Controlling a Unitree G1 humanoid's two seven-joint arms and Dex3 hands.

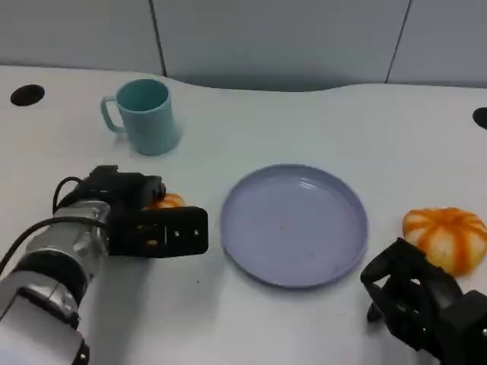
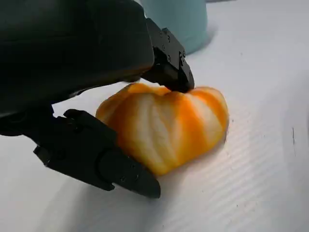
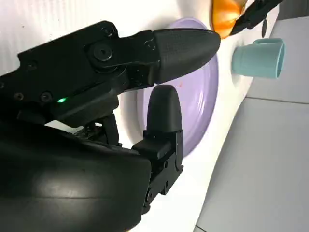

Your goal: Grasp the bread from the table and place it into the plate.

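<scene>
Bread (image 2: pixel 166 128) sits between the left hand's (image 1: pixel 144 220) fingers (image 2: pixel 169 63), so close firmly before lifting toward the plate (image 1: pixel 295 225); the right hand (image 1: pixel 415 300) rests empty, fingers apart.

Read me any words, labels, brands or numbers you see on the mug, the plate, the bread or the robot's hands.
None can be read.
Teal mug: plain, no print.
Purple plate: plain.
Bread at the left hand: no label.
Right hand: no lettering; a small green light glows on it.
</scene>
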